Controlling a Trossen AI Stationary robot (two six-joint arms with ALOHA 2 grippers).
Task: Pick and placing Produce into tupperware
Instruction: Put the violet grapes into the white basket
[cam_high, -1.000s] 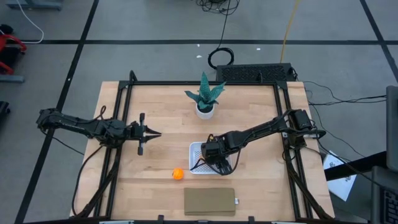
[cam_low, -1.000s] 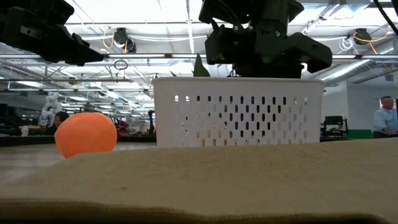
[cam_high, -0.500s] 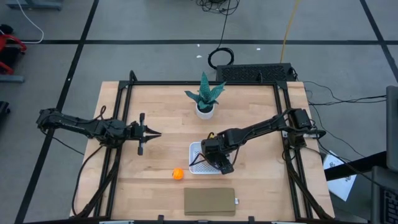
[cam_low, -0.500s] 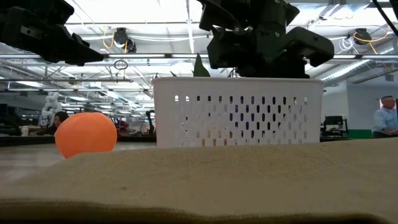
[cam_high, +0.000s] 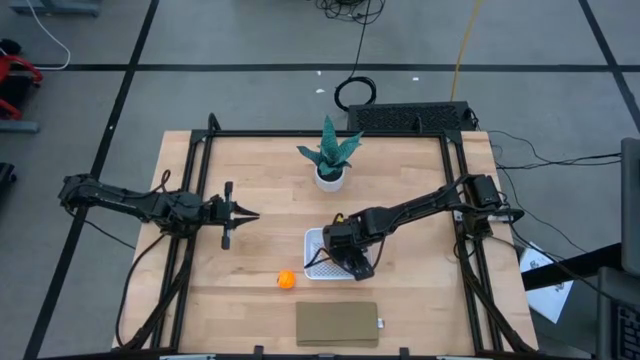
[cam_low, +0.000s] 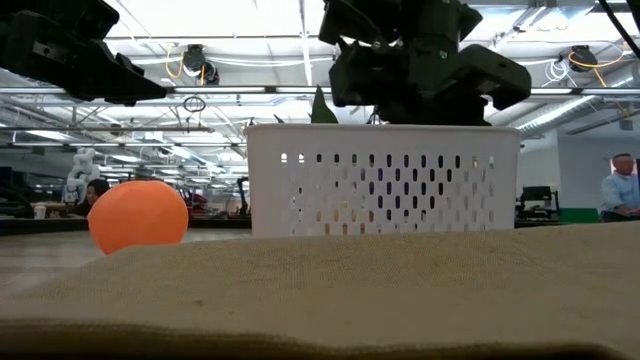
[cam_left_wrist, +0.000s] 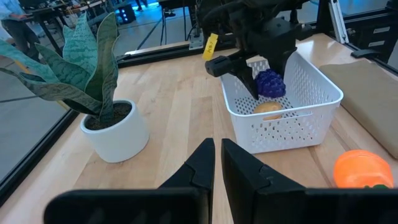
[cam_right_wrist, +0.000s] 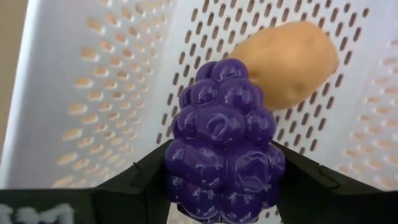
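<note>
The tupperware, a white perforated basket (cam_high: 313, 243) (cam_left_wrist: 311, 93) (cam_low: 380, 185), stands on the table right of centre. A tan-yellow oval (cam_right_wrist: 291, 57) (cam_left_wrist: 268, 108) lies on its base. My right gripper (cam_right_wrist: 221, 186) (cam_high: 350, 262) reaches down into the basket, shut on the dark purple lump (cam_right_wrist: 224, 146) (cam_left_wrist: 269, 82). The orange ball (cam_high: 286, 280) (cam_low: 138, 215) (cam_left_wrist: 360, 169) rests on the table left of the basket's near corner. My left gripper (cam_high: 250, 214) (cam_left_wrist: 217, 149) hovers shut over the table's left part, with nothing in it. My right gripper pinches the purple lump between its two fingers (cam_right_wrist: 140, 180), on the lump's two opposite sides at its wider end (cam_right_wrist: 186, 177). The fingers slant steeply down from above. The lump's narrow end points down at the basket's base, beside the tan oval; I cannot tell whether it touches the base.
A green potted plant (cam_high: 328, 160) stands beyond the basket toward the far edge. A flat tan pad (cam_high: 337, 323) lies at the near edge in front of the basket. Black rails (cam_high: 195, 200) run along the table's sides. A person (cam_low: 622, 190) shows far off in the room.
</note>
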